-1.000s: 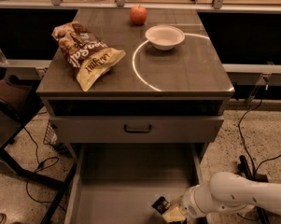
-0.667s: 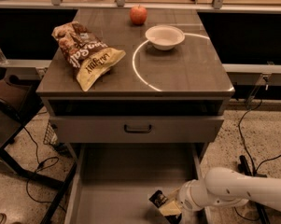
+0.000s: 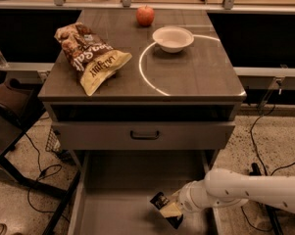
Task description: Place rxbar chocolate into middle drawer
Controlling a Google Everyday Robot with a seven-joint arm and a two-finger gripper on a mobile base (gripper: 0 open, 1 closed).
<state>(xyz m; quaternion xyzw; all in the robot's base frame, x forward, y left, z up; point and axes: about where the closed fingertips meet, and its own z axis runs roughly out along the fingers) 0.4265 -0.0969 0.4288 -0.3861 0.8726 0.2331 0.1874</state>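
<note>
Though half-hidden, gripper [image 3: 170, 210] inside middle drawer [image 3: 120, 192]

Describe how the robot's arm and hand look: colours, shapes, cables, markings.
The arm is smooth, white and tubular, swelling into a rounded joint. The hand, over the middle drawer by the rxbar chocolate, is pale cream. No cables show on either, but small dark dots mark the arm.

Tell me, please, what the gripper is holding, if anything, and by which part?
The gripper, inside the open grey metal middle drawer, holds the small flat black-wrapped rxbar chocolate across its middle, both ends sticking out.
</note>
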